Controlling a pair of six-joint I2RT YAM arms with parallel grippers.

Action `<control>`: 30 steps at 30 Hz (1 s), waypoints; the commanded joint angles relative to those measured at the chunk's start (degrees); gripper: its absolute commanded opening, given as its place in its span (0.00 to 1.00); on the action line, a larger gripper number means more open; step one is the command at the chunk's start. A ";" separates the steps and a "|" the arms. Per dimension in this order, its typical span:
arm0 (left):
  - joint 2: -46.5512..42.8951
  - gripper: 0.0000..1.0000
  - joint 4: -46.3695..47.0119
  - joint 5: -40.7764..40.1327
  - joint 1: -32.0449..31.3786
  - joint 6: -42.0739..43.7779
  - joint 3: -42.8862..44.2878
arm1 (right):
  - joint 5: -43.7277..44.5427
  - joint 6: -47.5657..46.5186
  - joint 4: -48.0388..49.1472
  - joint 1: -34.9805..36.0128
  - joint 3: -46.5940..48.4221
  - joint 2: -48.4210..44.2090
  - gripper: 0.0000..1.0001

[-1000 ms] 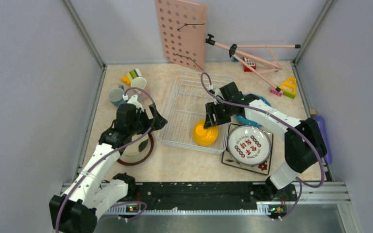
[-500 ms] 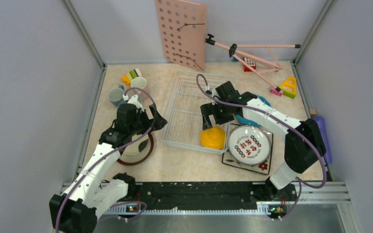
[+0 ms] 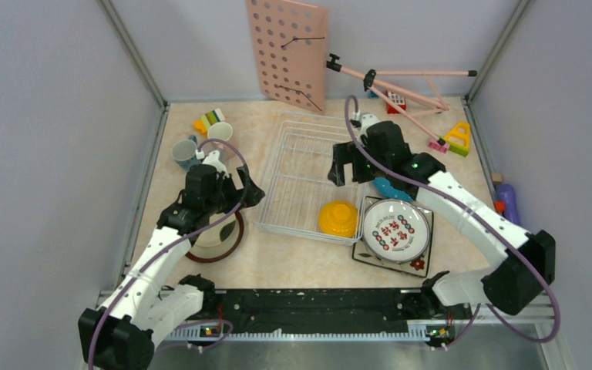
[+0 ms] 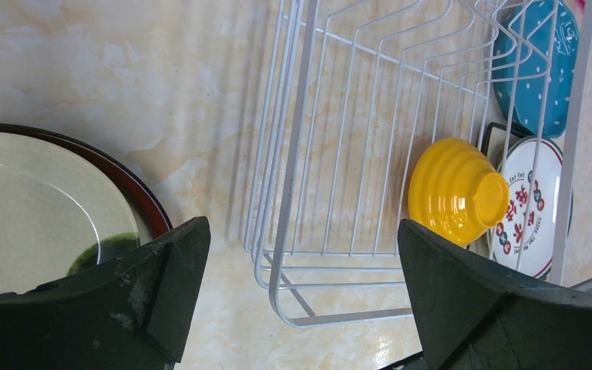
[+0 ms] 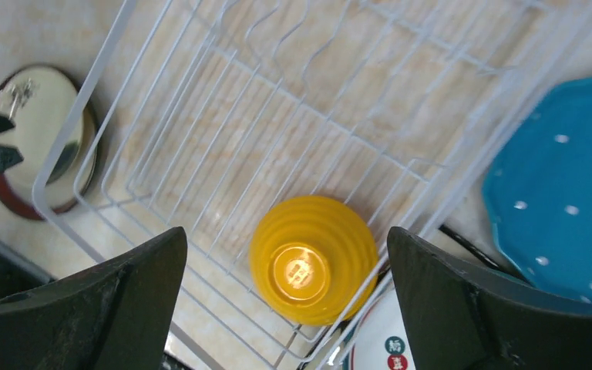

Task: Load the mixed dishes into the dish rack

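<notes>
The white wire dish rack stands mid-table. The yellow bowl lies upside down in its near right corner, also in the right wrist view and left wrist view. My right gripper is open and empty, raised above the rack's right side. My left gripper is open and empty at the rack's left edge, above the brown-rimmed cream plate. The round white patterned plate sits on the square flowered plate. The teal dotted plate lies behind them. The teal mug and pink mug stand far left.
A pink pegboard leans on the back wall beside a pink stand. Toy blocks lie at the back right and back left. A purple object lies by the right wall.
My right gripper let go of the yellow bowl, which dropped upside down into the rack's near right corner. The right arm then rose and drew back. The left arm has not moved.
</notes>
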 commanded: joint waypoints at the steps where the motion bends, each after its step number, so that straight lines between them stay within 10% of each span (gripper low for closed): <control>1: -0.26 0.96 0.34 -2.06 0.28 1.61 1.20 | 19.01 7.00 -2.28 -0.18 -0.59 -5.66 0.99; 6: 1.70 0.96 -0.26 -1.10 0.19 3.06 1.34 | 18.59 6.79 -8.49 -6.33 -2.13 -8.41 0.99; 12: 1.45 0.96 -0.97 -2.81 -0.29 3.17 1.78 | 2.77 7.46 -4.49 -29.75 -13.06 -13.40 0.92; 23: -1.60 0.95 -2.05 0.54 -0.78 3.18 3.16 | 10.73 9.60 -1.37 -30.30 -17.03 -15.65 0.97; 30: -3.05 0.95 -1.75 2.75 -0.78 3.60 3.30 | -3.94 13.60 5.99 -39.58 -24.89 -17.29 0.94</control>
